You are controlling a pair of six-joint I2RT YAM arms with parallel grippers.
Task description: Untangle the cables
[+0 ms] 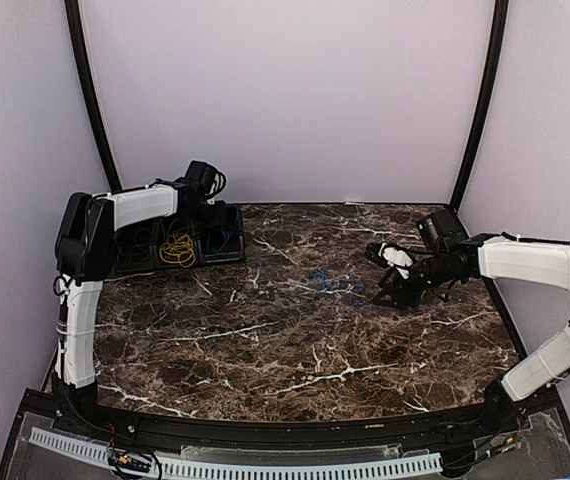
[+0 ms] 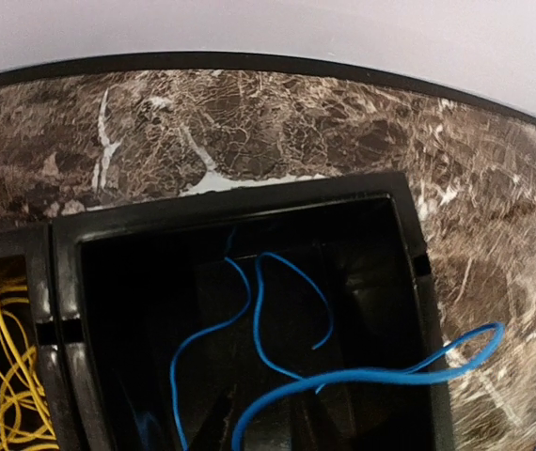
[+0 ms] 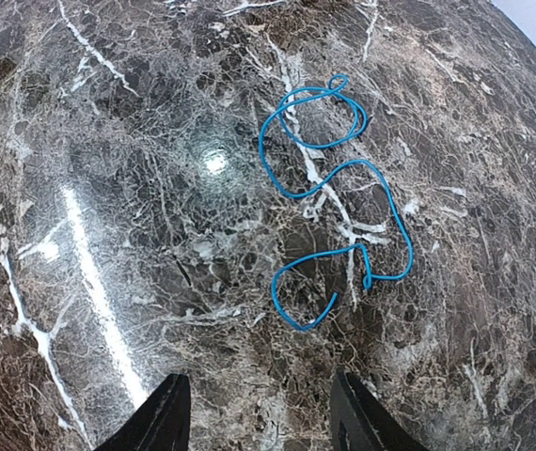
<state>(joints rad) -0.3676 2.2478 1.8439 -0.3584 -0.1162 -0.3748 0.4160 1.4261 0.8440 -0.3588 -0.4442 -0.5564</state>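
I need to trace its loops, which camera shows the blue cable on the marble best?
Right wrist view: the blue cable lies whole and large, every loop traceable. The top view shows it only as a faint squiggle. The left wrist view faces the black tray instead.

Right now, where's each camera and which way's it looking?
Top: above, behind, facing down at brown marble table; white left arm and right arm show.
Left wrist: looks down into black plastic tray with thin blue cord; left tool shows faintly.
Right wrist: looks down at loose blue cord; open right tool shows.
Shared: top and right wrist see that loose cord.
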